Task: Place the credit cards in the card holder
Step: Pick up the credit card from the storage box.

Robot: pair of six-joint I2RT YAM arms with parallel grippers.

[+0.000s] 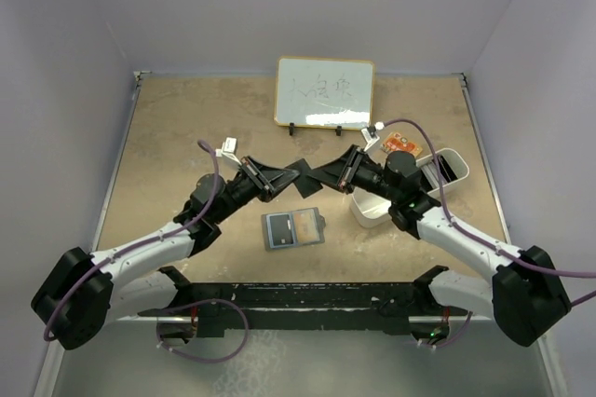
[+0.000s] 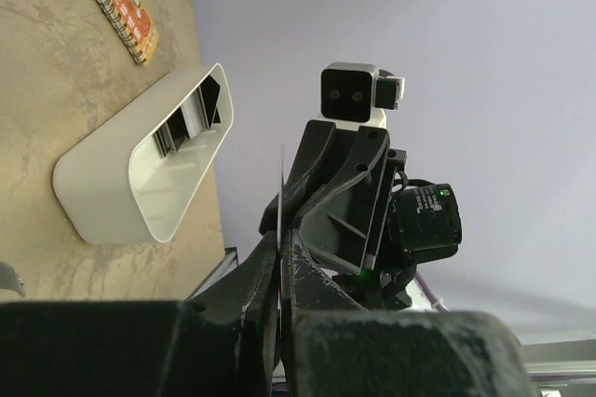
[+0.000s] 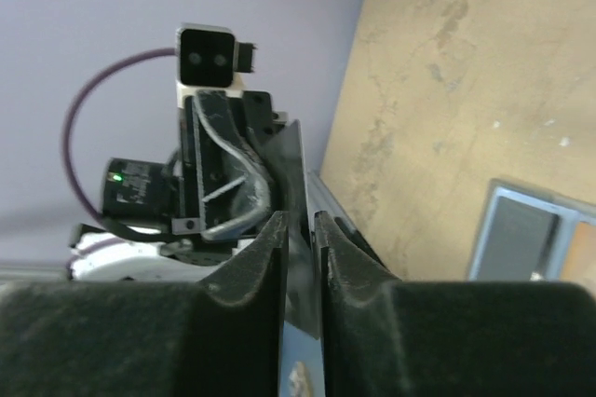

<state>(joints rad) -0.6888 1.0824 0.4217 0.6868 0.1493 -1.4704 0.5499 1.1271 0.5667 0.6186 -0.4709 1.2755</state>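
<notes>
**Q:** How were the grippers found?

**A:** The left gripper (image 1: 278, 180) and the right gripper (image 1: 329, 173) were each recorded clamped on a thin black sheet (image 1: 304, 176), which was held off the table (image 1: 177, 136) between them.

**Q:** Where were the cards noted?

**A:** The black panel with a light blue rim (image 1: 278, 229) and the orange-gold card (image 1: 306, 225) were seen lying flat, side by side, nearer the bases. A white tray (image 1: 368, 213) was noted beside the right arm.
</notes>
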